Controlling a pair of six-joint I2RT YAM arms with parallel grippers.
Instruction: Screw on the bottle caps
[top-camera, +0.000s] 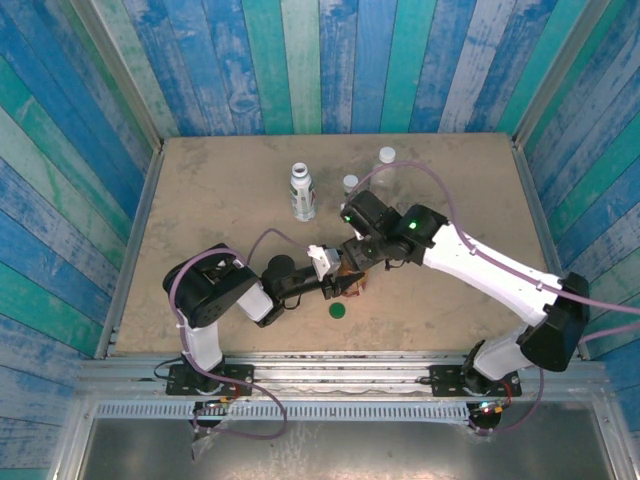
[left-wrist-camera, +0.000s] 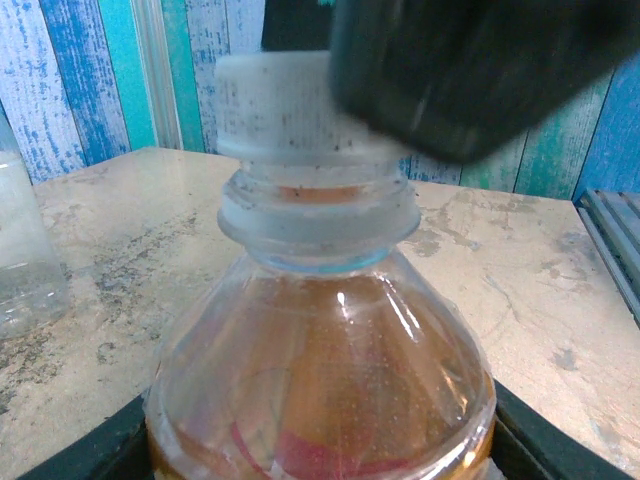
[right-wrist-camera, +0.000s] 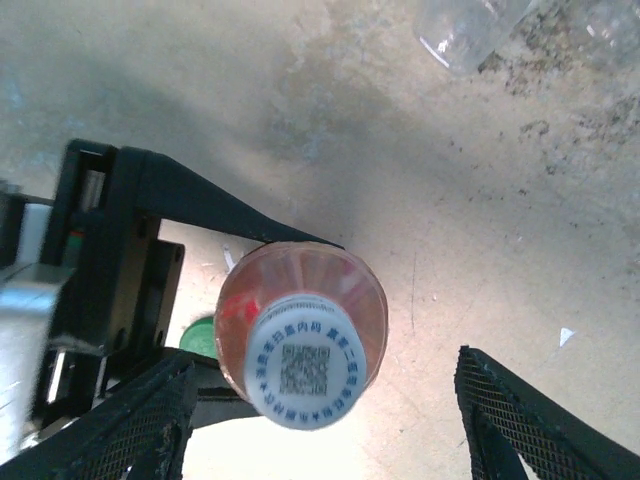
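One amber bottle (right-wrist-camera: 300, 282), likely slick and soft, sat clenched in our left gripper (top-camera: 335, 284); our released right gripper (right-wrist-camera: 325, 362) flanked its stiffer cap (right-wrist-camera: 305, 372).

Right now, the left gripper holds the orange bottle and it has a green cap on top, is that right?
Not quite: the cap on the orange bottle is white, as the right wrist view shows. The left gripper does hold it.
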